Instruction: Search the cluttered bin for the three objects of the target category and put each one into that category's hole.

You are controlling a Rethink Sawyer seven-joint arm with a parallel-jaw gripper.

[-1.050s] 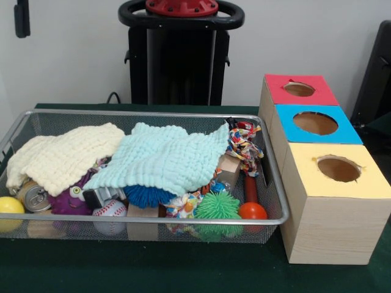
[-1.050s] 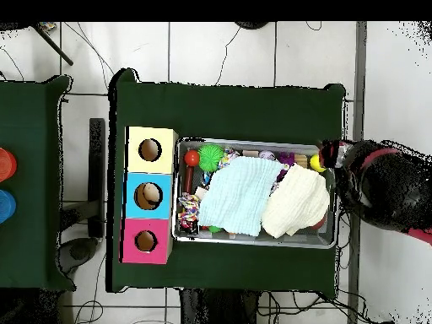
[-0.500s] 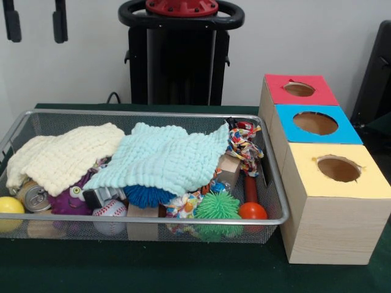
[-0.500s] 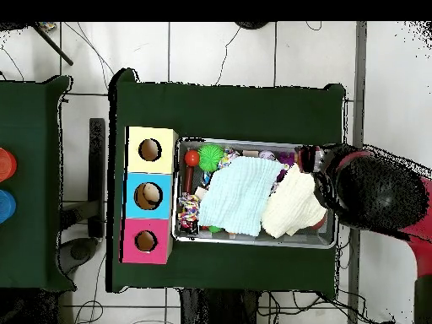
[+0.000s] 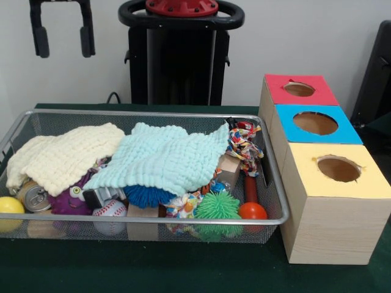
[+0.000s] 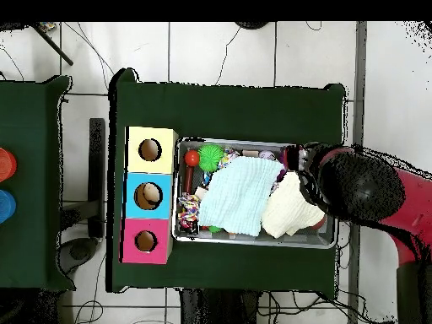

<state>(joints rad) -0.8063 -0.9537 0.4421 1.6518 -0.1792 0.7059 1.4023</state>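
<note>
The tool (image 5: 61,41) hangs with fingers spread, high above the bin's (image 5: 153,113) 10 o'clock corner in the front view, with clear air beneath it. Two cloths, a cream cloth (image 5: 64,155) and a mint cloth (image 5: 168,157), blanket most of the bin and block access to what lies under them. Open gaps remain only along the 6 o'clock edge and the 3 o'clock end. The three box holes (image 5: 315,122) stand unobstructed.

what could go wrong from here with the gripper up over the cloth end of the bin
1. The open gripper hangs above the cream cloth; coming down, it may pinch cloth rather than a toy.
2. Lifting the cloth might drag out the can or yellow ball at the bin's end.
</note>
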